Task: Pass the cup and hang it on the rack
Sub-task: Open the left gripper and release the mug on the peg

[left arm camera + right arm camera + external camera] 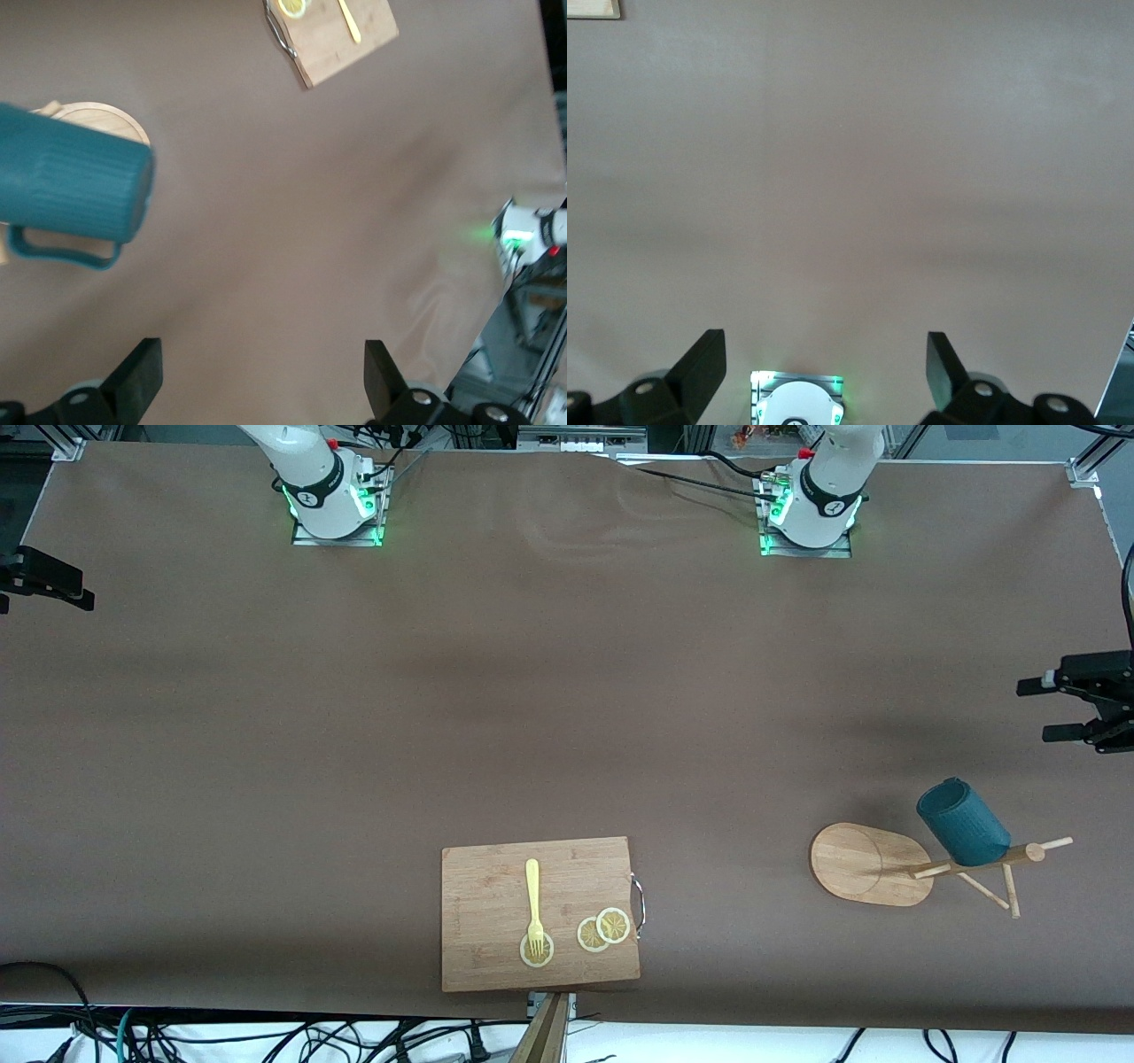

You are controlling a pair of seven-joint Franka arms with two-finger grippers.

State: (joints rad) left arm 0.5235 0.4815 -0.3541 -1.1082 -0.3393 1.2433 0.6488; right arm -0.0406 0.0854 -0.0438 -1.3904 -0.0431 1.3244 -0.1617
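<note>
The dark teal ribbed cup (964, 824) hangs tilted on the light bamboo rack (864, 862), which stands at the left arm's end of the table, close to the front camera. No gripper touches either one. My left gripper (1045, 710) is open and empty in the air at that end of the table, apart from the cup. In the left wrist view the cup (71, 186) and its handle show off to one side of the open left gripper (261, 363), above the rack's oval base (102, 119). My right gripper (53, 583) hangs open and empty over the right arm's end (826, 354).
A wooden cutting board (496, 957) lies near the table's front edge, with a yellow fork (533, 899) and lemon slices (604, 930) on it. The right arm's base (797, 403) shows under the right gripper. Black cables run along the table's front edge.
</note>
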